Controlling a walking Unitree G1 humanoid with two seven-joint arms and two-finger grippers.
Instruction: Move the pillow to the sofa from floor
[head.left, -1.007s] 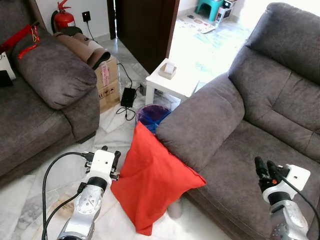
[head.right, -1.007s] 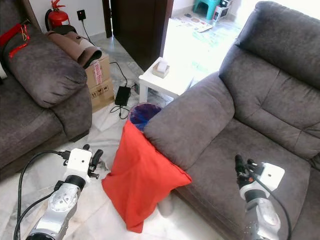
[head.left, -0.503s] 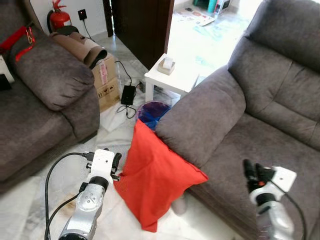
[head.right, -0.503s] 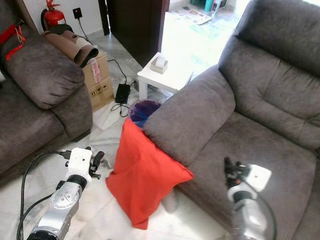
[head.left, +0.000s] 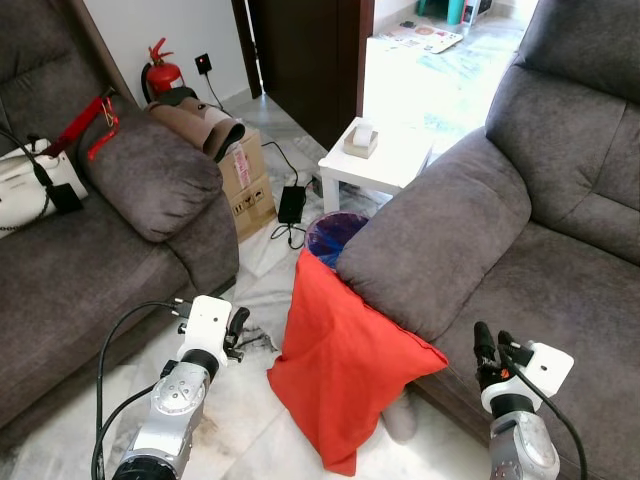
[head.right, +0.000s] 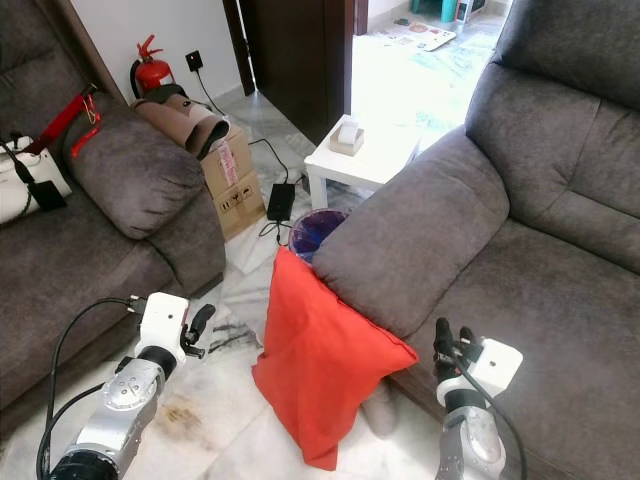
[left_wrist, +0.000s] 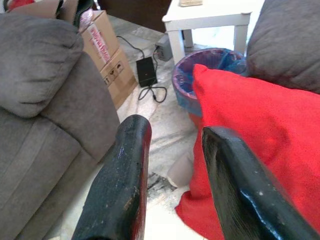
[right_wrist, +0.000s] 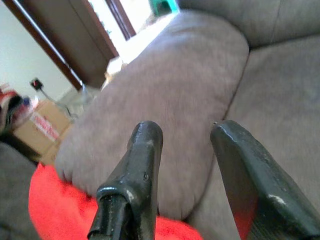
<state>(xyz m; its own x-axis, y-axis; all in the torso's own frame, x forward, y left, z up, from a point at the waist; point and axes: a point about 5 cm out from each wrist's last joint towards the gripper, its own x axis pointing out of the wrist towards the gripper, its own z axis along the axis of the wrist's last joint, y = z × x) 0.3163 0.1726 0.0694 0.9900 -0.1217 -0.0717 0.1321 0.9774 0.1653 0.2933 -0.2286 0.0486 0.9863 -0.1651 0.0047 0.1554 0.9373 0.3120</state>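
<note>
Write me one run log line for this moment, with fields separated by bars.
pillow: on floor, leaning on sofa arm | left gripper: open, beside pillow, apart | right gripper: open, above sofa seat | step: pillow not yet grasped

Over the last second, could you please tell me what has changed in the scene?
Mainly the camera shifted, revealing more of the left sofa. The right claw drew in closer to the red pillow. The pillow leans against the sofa arm as before, ungrasped; the left claw stays beside it, open.
</note>
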